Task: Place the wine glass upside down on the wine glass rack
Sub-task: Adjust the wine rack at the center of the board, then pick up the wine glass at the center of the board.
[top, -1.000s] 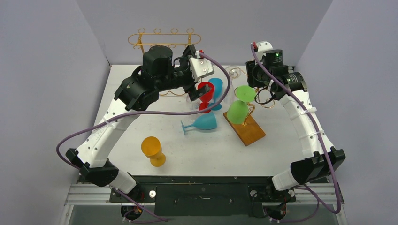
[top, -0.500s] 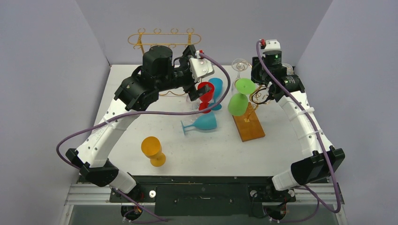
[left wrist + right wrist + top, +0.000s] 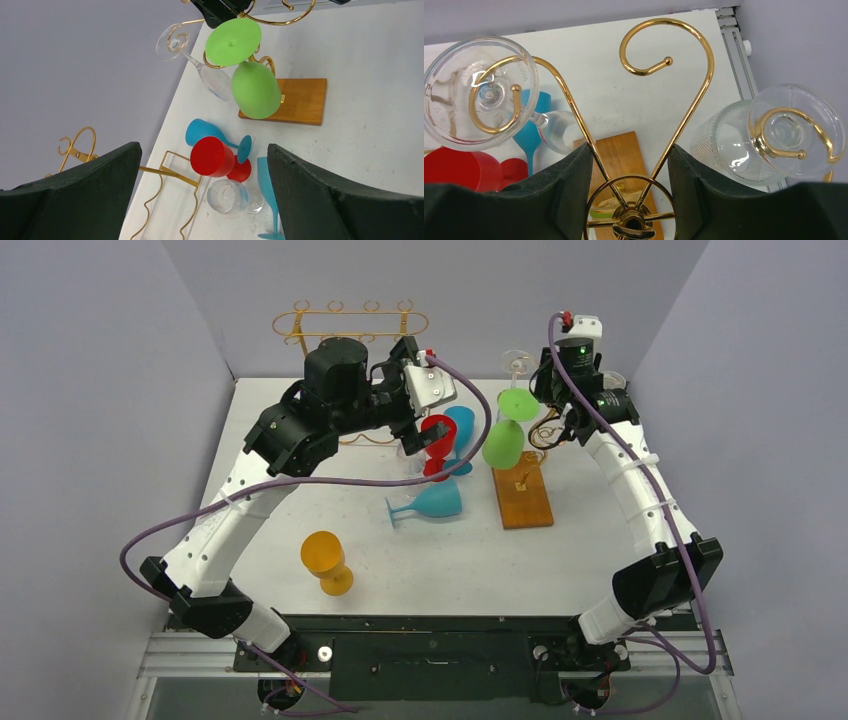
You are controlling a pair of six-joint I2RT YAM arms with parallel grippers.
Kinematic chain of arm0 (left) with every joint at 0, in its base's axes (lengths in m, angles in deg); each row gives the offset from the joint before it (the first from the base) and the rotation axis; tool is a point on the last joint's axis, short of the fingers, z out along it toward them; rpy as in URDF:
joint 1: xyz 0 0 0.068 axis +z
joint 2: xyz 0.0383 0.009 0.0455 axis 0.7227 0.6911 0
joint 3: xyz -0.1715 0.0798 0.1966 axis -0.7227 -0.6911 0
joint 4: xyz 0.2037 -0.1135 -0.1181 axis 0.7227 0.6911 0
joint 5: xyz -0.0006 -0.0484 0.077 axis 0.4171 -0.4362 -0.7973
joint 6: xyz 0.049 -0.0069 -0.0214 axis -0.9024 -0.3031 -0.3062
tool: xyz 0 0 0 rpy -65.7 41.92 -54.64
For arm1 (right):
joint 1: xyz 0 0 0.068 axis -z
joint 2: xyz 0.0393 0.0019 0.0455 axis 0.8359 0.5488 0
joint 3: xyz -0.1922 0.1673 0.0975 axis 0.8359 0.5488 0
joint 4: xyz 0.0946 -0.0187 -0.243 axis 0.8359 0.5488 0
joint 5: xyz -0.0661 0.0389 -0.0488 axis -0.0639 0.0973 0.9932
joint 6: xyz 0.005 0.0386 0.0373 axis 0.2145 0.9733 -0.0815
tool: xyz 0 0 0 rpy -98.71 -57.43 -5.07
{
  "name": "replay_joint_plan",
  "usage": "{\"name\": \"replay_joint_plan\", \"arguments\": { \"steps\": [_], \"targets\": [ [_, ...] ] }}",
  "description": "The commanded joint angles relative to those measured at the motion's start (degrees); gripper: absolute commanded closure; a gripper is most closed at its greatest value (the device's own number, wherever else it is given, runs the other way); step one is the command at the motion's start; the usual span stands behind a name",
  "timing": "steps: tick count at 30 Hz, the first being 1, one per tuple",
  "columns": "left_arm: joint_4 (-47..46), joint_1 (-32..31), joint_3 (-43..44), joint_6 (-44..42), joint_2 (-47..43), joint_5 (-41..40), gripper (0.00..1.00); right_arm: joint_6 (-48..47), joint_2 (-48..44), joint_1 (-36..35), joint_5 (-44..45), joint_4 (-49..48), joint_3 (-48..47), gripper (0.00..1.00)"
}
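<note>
Wine glass rack (image 3: 524,502) swung straighter, green glass (image 3: 503,445) too — my right gripper (image 3: 628,155) pinches its gold top; left gripper (image 3: 202,147) wide open, empty.

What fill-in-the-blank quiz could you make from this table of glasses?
1. The only coloured glass hanging on the gold rack is ___.
2. The rack's flat base is made of ___.
3. The lone glass nearest the arms' bases is ___.
4. One blue glass lies on its ___.

Missing words: green; wood; orange; side.
</note>
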State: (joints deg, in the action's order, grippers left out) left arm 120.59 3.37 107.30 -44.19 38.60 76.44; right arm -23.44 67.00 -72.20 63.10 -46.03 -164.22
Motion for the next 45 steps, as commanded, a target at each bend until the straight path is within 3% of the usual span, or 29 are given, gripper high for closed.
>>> {"name": "replay_joint_plan", "arguments": {
  "steps": [1,19,23,34,45],
  "targets": [
    [-2.11,0.20,-0.11,-0.72,-1.94,0.03,0.05,5.87,1.83,0.31,1.79,-11.44,-2.53,1.00],
    [-2.15,0.72,-2.27,2.35,-2.99,-0.84,0.04,5.69,5.42,-0.16,5.21,-13.80,-7.50,0.98],
    [-2.28,1.37,-5.02,5.53,-3.93,-0.87,0.03,5.76,4.60,-0.89,2.40,-12.80,-7.46,0.73],
    [-1.17,2.87,-10.25,9.82,-7.24,-1.72,0.04,4.21,1.03,-1.50,-0.43,-8.77,-9.81,0.29],
    [-0.87,3.25,-9.16,9.70,-7.02,-2.09,0.04,3.43,-1.30,-1.13,-4.30,-4.08,-14.83,0.25]
  ]
}}
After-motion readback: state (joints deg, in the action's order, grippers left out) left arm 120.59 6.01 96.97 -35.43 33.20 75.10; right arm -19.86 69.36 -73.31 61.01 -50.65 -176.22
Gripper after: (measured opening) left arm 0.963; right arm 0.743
